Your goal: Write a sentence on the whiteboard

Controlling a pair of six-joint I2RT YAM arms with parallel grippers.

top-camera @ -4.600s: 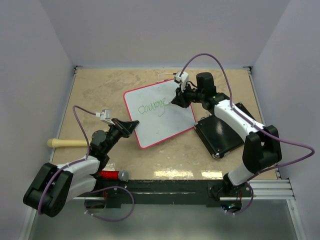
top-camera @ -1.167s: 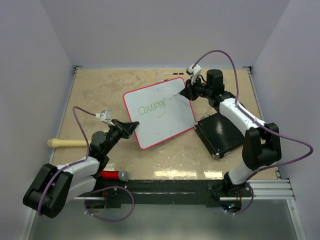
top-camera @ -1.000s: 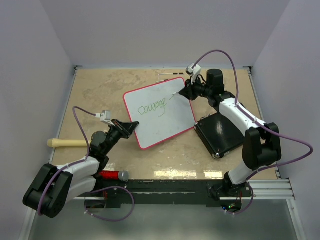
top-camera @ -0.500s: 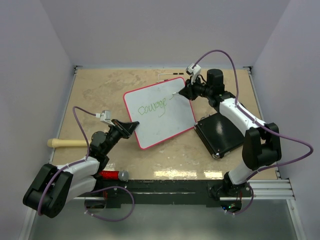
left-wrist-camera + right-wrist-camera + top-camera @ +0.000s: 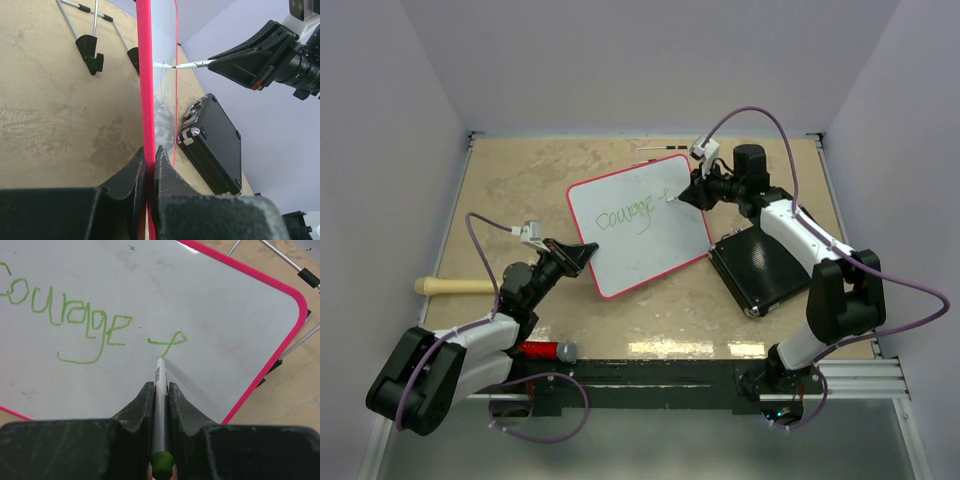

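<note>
The whiteboard (image 5: 645, 240), white with a red rim, stands tilted mid-table and carries the green word "courage" (image 5: 65, 315) plus a fresh looped stroke (image 5: 169, 341). My left gripper (image 5: 586, 250) is shut on the board's near left rim (image 5: 146, 100). My right gripper (image 5: 688, 195) is shut on a thin white marker (image 5: 159, 405) with a green cap end. The marker tip (image 5: 160, 360) touches the board at the foot of the looped stroke. In the left wrist view the marker (image 5: 192, 64) meets the board from the right.
A black rectangular case (image 5: 760, 265) lies right of the board, under my right arm. A wooden handle (image 5: 450, 287) lies at the left edge. A thick red cylinder (image 5: 542, 349) rests near the left arm's base. The board's wire stand feet (image 5: 92, 47) rest on the tan tabletop.
Since the earliest frame my right gripper moved to the right of "courage". In the last half second it has drawn a short green looped stroke there. The left gripper has not moved.
</note>
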